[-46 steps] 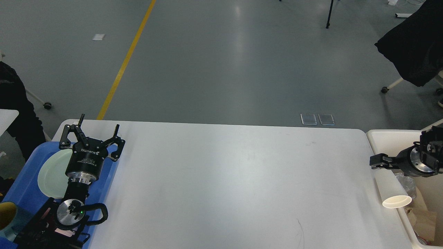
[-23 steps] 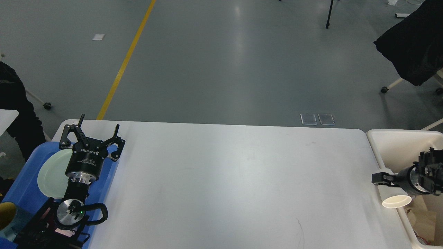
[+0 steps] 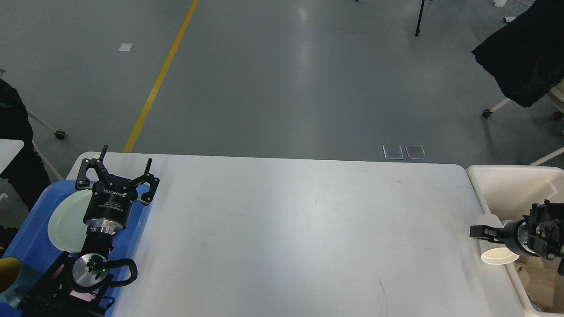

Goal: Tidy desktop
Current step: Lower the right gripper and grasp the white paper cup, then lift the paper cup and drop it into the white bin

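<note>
The desktop (image 3: 286, 229) is a wide white tabletop with rounded corners, bare across its middle. My left gripper (image 3: 124, 169) hangs open over the far end of a blue tray (image 3: 31, 242) at the table's left edge, above a pale green plate (image 3: 66, 224). At the right edge, my right gripper (image 3: 478, 232) lies across a white paper cup (image 3: 500, 256), whose open mouth faces me. Its fingers are dark and seen side-on, so I cannot tell them apart. The cup sits at the seam between the table and a cream-white bin (image 3: 506, 185).
A blue-grey cup (image 3: 9, 275) with a yellow-brown inside stands at the near end of the blue tray. The bin holds brown paper (image 3: 539, 281) and clear plastic. Beyond the table are grey floor, a yellow line (image 3: 158, 79) and a dark-draped wheeled chair (image 3: 524, 57) at far right.
My right gripper has moved down toward me along the paper cup, and the cup's mouth has shifted slightly left. The left arm has not moved.
</note>
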Robot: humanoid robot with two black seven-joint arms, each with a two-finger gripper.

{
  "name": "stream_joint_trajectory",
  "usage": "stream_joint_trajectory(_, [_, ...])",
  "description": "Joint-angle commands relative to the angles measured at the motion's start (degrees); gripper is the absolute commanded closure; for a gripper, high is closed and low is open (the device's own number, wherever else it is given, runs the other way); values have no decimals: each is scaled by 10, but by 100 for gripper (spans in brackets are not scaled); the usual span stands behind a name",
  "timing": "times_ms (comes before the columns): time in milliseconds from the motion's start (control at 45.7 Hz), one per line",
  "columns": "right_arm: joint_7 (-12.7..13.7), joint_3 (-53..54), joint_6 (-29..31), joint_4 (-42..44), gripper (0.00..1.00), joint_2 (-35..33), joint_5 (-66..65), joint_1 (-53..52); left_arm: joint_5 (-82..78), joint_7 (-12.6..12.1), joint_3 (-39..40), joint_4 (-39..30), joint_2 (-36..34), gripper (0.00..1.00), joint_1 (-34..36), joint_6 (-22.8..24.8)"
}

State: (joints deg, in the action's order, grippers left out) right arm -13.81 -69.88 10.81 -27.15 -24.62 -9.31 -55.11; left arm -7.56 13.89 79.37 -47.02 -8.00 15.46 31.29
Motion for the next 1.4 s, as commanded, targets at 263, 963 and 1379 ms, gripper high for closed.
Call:
stream_joint_trajectory(263, [1,1,-39,10,21,14,60,28,0,0,0,0,0,4,0,0])
stream_joint_trajectory(963, [18,47,33,-91,100,-56,131,-79,0,0,0,0,0,4,0,0])
stream_joint_trajectory(1379, [118,25,216,-213,100,-133,126,-308,0,0,0,0,0,4,0,0])
